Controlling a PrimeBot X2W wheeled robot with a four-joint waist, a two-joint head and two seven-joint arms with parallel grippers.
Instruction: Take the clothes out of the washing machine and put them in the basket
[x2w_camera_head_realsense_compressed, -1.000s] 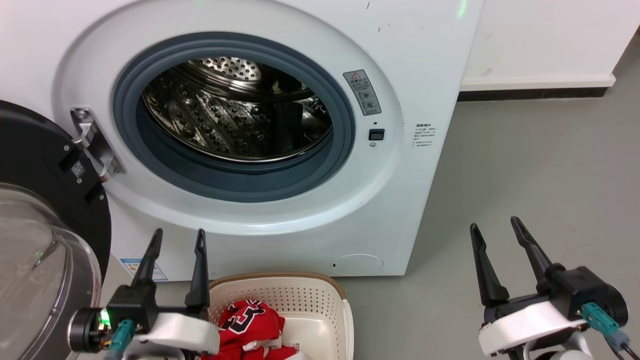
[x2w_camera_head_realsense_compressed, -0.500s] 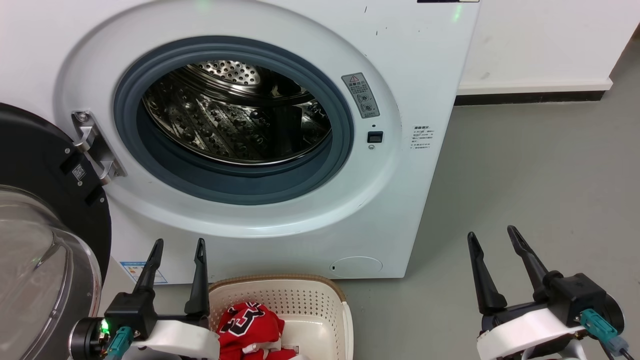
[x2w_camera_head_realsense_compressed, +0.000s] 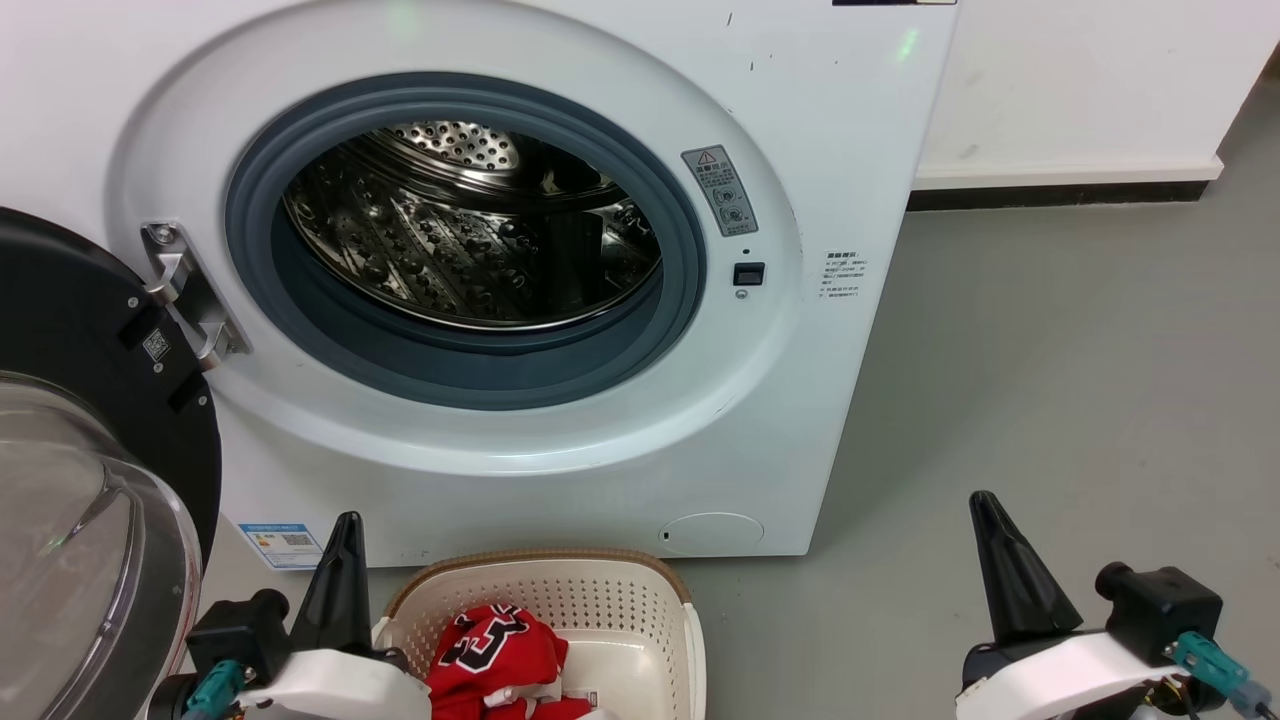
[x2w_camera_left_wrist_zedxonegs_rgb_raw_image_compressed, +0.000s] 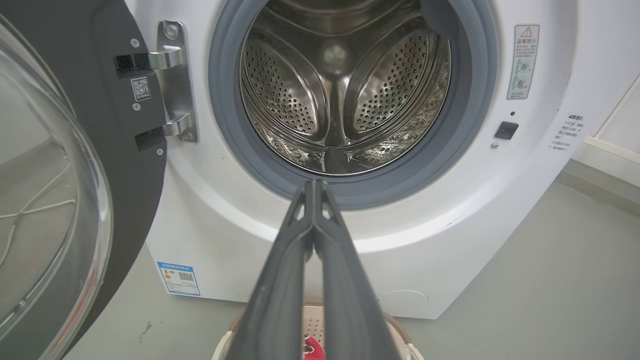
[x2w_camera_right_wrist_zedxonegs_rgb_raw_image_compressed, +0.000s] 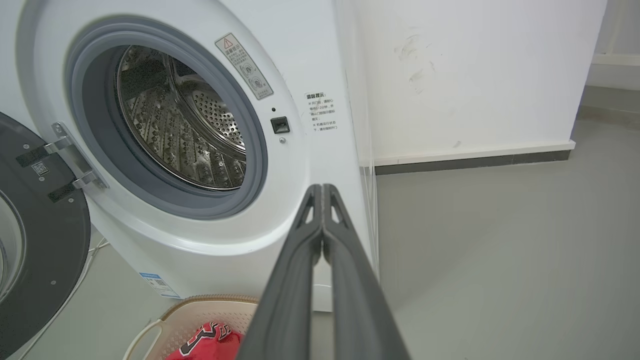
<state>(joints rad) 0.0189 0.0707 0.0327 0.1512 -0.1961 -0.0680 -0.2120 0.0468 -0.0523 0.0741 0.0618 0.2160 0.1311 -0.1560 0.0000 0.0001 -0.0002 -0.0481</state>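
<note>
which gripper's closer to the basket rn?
Left. The left gripper, fingers shut, sits right beside the left rim of the basket. The right gripper, also shut, is well off to the basket's right, above the grey floor.

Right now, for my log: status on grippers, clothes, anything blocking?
Both shut, empty: left gripper, right gripper. Red clothes in basket; washing machine drum looks empty. Its door swung open left, porthole unblocked.

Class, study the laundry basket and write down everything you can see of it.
The basket is cream plastic with rounded corners, perforated walls and a brown woven-look rim. It stands upright on the grey floor, close before the washing machine, below its open porthole. Red clothes with black-and-white numerals lie inside it. Its near end is out of frame.
</note>
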